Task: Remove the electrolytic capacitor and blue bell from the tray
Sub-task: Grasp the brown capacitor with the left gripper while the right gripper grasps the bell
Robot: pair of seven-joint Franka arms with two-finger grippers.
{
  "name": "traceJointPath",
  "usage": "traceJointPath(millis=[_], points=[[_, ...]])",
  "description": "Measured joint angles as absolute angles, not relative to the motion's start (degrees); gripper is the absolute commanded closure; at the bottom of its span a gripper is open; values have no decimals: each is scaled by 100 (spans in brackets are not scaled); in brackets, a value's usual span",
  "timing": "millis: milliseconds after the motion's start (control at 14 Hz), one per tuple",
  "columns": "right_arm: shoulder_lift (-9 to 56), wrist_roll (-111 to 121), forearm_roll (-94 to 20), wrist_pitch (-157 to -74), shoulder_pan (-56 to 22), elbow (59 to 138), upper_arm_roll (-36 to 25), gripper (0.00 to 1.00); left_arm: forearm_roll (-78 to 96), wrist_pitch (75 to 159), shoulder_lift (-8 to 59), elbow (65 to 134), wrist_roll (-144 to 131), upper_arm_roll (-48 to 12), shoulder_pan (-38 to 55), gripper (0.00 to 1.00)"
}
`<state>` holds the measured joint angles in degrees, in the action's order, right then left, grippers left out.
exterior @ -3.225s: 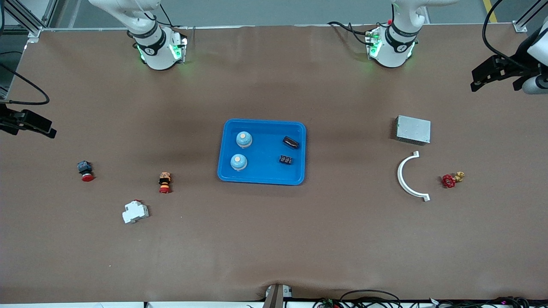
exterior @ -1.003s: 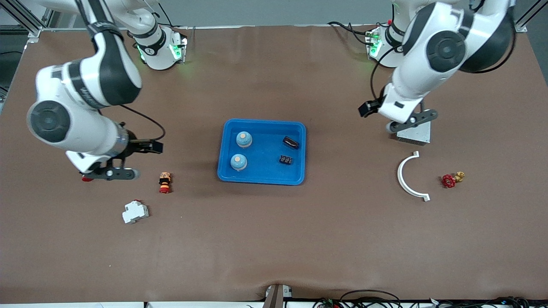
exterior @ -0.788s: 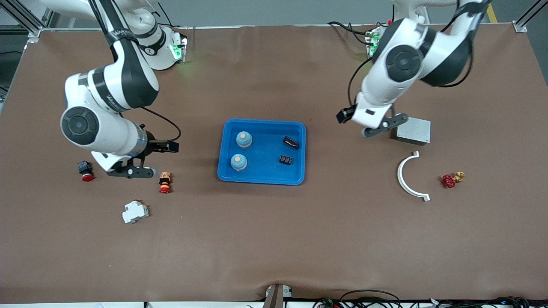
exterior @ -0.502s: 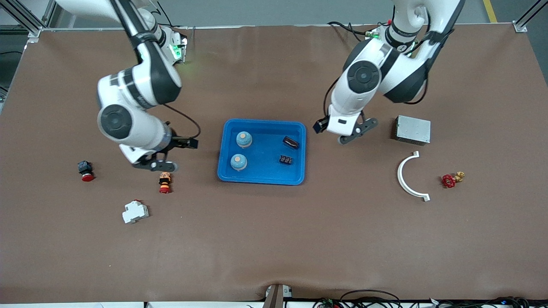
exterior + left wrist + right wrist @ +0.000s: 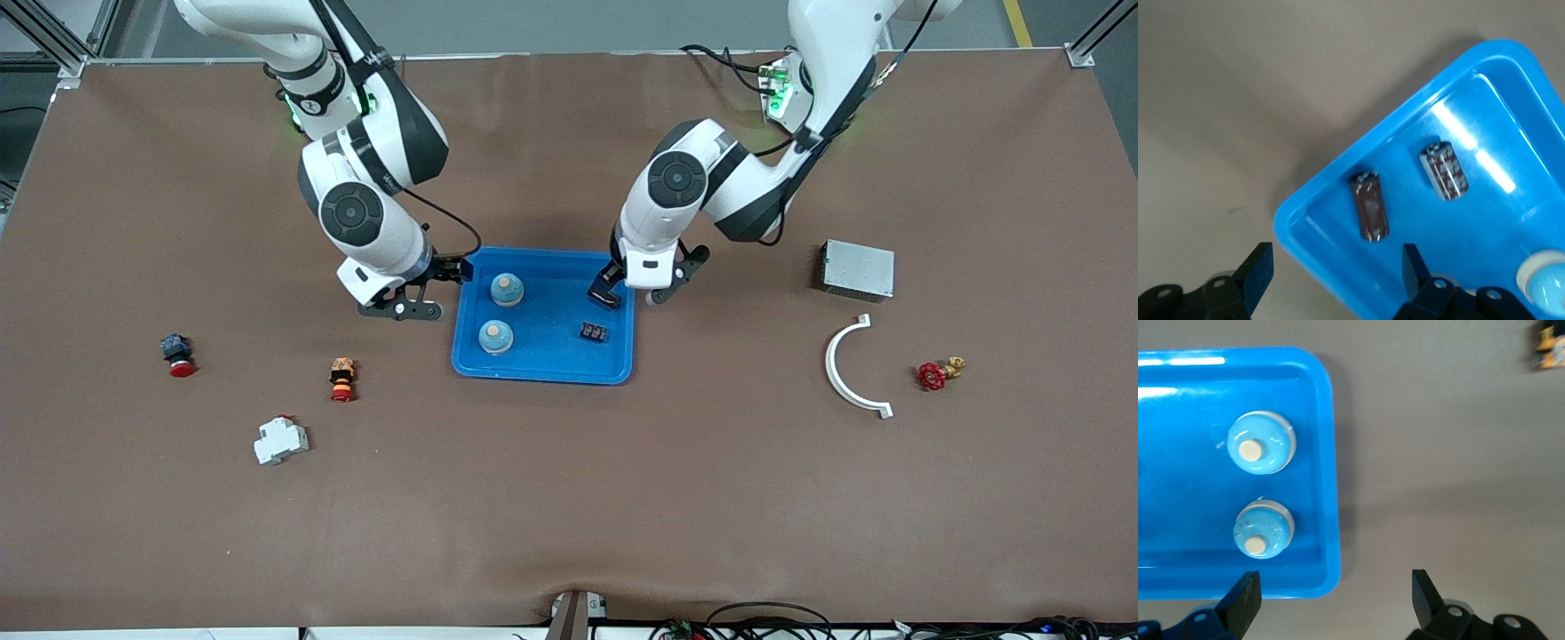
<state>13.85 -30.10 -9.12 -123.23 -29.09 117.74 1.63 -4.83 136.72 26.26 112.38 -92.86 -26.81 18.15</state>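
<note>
two pale blue bells (image 5: 507,289) (image 5: 495,336) with tan buttons sit upright in the blue tray (image 5: 542,373), toward the right arm's end; two dark capacitors (image 5: 1369,206) (image 5: 594,332) lie flat toward the left arm's.

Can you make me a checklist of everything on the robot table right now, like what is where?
Surface: brown table, bare in the part nearest the front camera.
Job's things: blue tray mid-table holds two bells toward the right arm's end and two capacitors toward the left arm's end.
Clutter: red button, orange button, white breaker toward the right arm's end; metal box, white curved bracket, red valve toward the left arm's end.
Grippers: left gripper open over the tray's corner; right gripper open over the tray's edge by the bells.
Cables: black cables at the table edge nearest the camera.
Surroundings: metal frame at the corners.
</note>
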Motion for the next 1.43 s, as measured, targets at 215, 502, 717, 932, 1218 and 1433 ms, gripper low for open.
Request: traceJointPath(millis=[215, 502, 717, 932, 1218, 1433], points=[[1328, -3090, -1075, -13244, -3299, 12308, 163, 0, -1031, 13887, 3110, 11060, -10115, -2679, 1840, 32], [1383, -3182, -1087, -13726, -3638, 12507, 162, 0, -1625, 13902, 3705, 10648, -10986, -2679, 1966, 40], [1603, -3182, -1087, -14002, -3726, 12524, 160, 0, -1744, 13915, 3874, 10582, -11279, -2679, 2013, 100], [1917, -3182, -1087, -14383, -3810, 12513, 160, 0, -1755, 13893, 3883, 10542, -11361, -2678, 2062, 100], [2216, -3182, -1088, -14469, -3898, 12332, 160, 0, -1994, 13253, 3514, 10384, -11593, -2620, 2126, 100], [2395, -3182, -1089, -14469, -3898, 12171, 148, 0, -2016, 12660, 2796, 10337, -11597, -2555, 1809, 100]])
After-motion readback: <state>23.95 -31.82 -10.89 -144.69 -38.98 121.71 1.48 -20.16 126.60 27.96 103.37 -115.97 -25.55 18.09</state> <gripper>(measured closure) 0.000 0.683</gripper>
